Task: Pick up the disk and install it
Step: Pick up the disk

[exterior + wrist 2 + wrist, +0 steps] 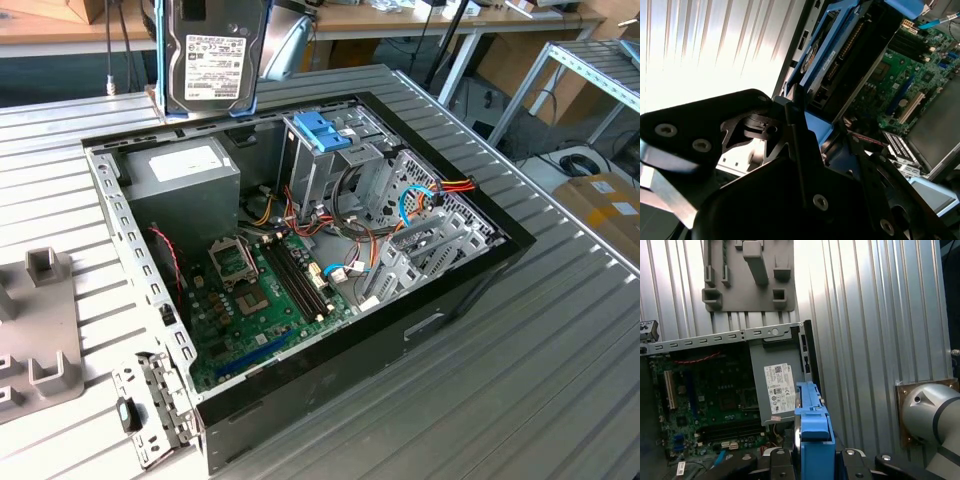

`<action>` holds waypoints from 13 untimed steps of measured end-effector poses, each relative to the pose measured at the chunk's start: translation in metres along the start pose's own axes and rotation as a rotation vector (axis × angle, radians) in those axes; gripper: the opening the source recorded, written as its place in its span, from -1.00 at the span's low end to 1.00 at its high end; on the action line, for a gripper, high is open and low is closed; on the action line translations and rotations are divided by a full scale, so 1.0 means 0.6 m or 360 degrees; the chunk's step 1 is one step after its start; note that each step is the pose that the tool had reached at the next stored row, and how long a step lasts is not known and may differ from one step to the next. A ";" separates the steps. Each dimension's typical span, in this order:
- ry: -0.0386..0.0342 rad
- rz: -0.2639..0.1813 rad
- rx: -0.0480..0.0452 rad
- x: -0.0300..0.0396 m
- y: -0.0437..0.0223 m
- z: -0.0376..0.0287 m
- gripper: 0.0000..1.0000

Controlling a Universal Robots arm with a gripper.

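disk, exterior view: the disk (213, 60) hangs upright over the far rim of the case (400, 340), white label facing the camera, blue frame down both side edges.
case, exterior view: open, lying on its side on the ribbed metal table (500, 400).
power supply, exterior view: grey box (180, 175) in the far corner of the case, right under the disk.
motherboard, exterior view: green board (265, 290) on the case floor, towards the near end.
drive cage, exterior view: metal cage with blue latch (320, 130) at the far wall of the case, just beside the power supply.
fixture plate, exterior view: grey plate (35, 330) on the table, outside the case.
gripper, second wrist view: the gripper (817, 127) has black fingers (795, 120) pressed to the blue frame, clamped on the disk (840, 55).
disk, second wrist view: seen edge-on, connector side visible, over the case rim, with the table (705, 45) on one side and the motherboard (900, 70) on the other.
gripper, first wrist view: the gripper (815, 457) grips either side of the disk's (812, 412) blue frame.
disk, first wrist view: above the power supply (777, 385) end of the case (740, 334), close to the rim.
fixture plate, first wrist view: (747, 275) on the table (865, 315), beyond the case.
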State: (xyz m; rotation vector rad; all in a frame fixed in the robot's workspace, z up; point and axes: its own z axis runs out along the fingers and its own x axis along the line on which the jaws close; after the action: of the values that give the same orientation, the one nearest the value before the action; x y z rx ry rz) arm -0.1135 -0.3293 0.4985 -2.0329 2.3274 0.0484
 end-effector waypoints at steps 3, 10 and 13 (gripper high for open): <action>0.0000 0.0000 0.0000 0.000 -0.003 0.000 -0.25; 0.0000 0.0000 0.0000 -0.001 -0.011 0.000 -0.25; 0.0000 0.0000 0.0000 -0.002 -0.014 0.000 -0.25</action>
State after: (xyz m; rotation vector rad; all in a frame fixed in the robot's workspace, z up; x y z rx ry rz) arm -0.1050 -0.3292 0.4984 -2.0330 2.3275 0.0484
